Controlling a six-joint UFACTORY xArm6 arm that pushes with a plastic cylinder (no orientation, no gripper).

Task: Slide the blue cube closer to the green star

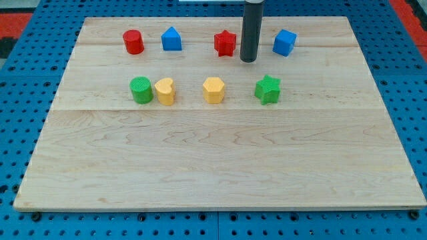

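My tip is a bare rod end with no jaws to open or close; it rests on the wooden surface between the red star and the blue cube, touching neither. The green star sits nearer the view's bottom, below the cube. A yellow block lies to its left.

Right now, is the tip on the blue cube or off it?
Off it. My tip sits in the gap between the red star and the blue cube, touching neither; the green star lies below.
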